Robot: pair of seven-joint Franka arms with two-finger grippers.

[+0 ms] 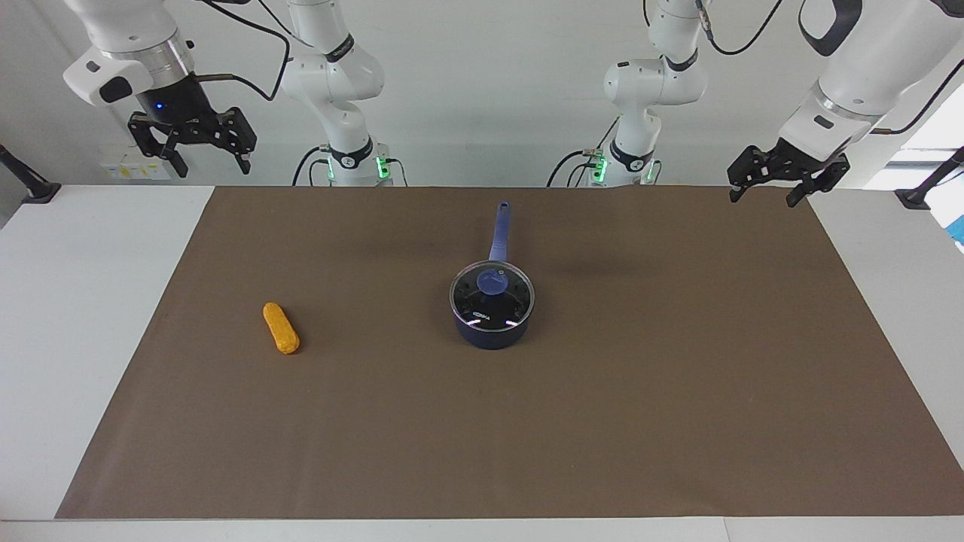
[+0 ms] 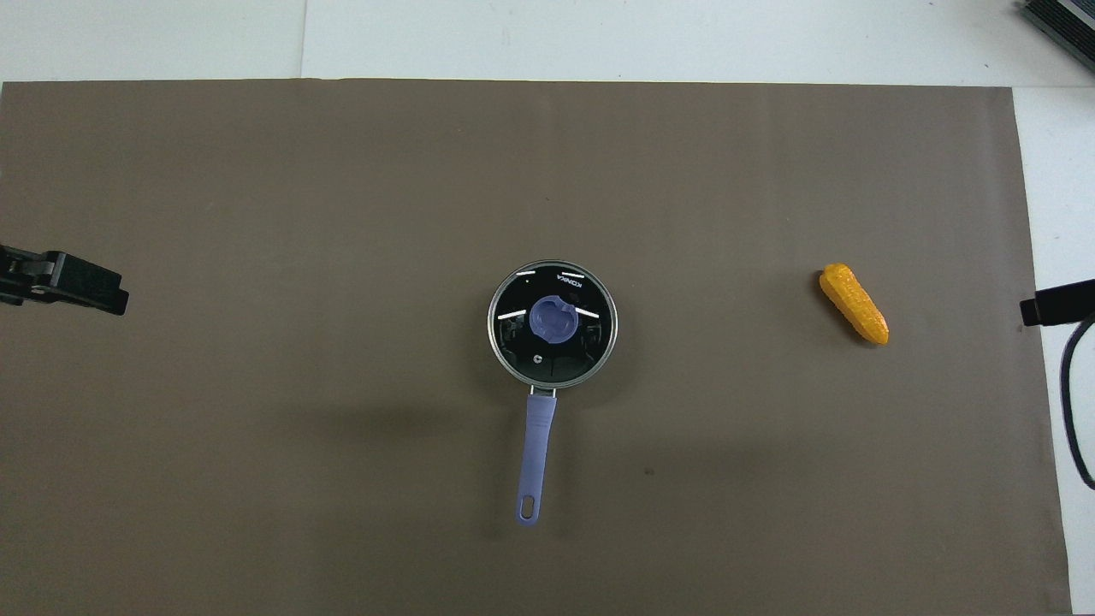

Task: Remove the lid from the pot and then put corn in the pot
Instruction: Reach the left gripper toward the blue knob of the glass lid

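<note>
1. Lid sits on the pot, untouched; nothing done yet, both steps left.
2. Left end effector: fingers spread wide, empty, up in the air over the tabletop edge at the left arm's end, well apart from the pot.
3. Right end effector: fingers spread wide, empty, raised over the right arm's end of the tabletop, well apart from the pot. In the overhead view only the tips of both show at the edges.
4. Pot is mid brown mat, handle pointing toward the robots.
5. Corn lies flat on the mat, well apart from the pot toward the right arm's end, a bit farther from the robots than the pot.
6. Judgement: lid's blue knob needs gripping first, likely left arm; corn goes in after.
</note>
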